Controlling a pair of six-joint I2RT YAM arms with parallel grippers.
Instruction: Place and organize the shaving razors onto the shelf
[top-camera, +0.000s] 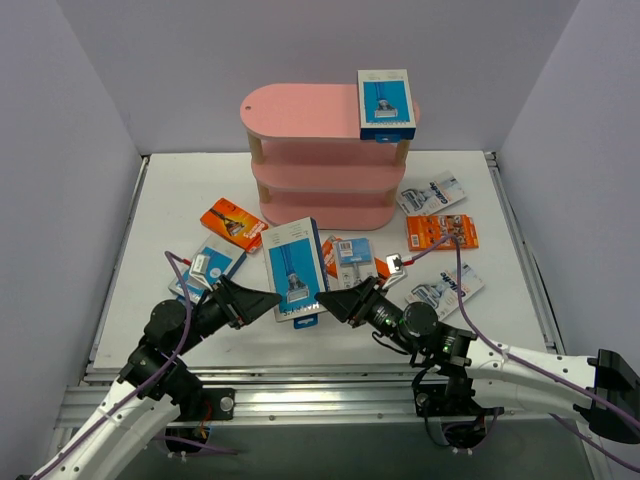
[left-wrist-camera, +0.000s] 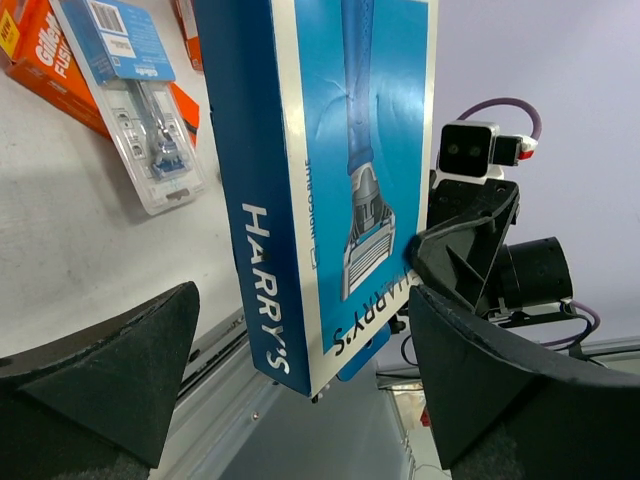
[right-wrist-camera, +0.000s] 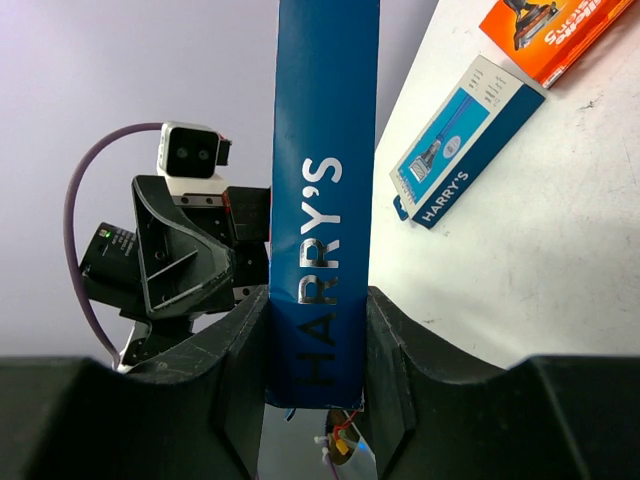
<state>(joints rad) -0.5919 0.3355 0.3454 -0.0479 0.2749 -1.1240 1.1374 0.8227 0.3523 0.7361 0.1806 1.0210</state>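
Note:
A blue-and-white razor box (top-camera: 295, 268) hangs above the table's near middle. My right gripper (top-camera: 328, 301) is shut on its lower edge; in the right wrist view both fingers press the box's broad front and back faces, gripper (right-wrist-camera: 318, 372). My left gripper (top-camera: 268, 298) stands open just left of the box; its fingers (left-wrist-camera: 110, 370) straddle the box (left-wrist-camera: 330, 180) without touching it, gripper (left-wrist-camera: 300, 400). The pink shelf (top-camera: 300, 110) stands at the back, with one blue box (top-camera: 385, 103) on the right end of its top board.
Loose packs lie in front of the shelf: orange cards (top-camera: 232, 222) (top-camera: 442, 232), clear blister packs (top-camera: 432, 193) (top-camera: 445, 288) (top-camera: 350, 258), and a blue box (top-camera: 205, 265) beside my left arm. Purple walls close in both sides. A metal rail (top-camera: 300, 385) runs along the near edge.

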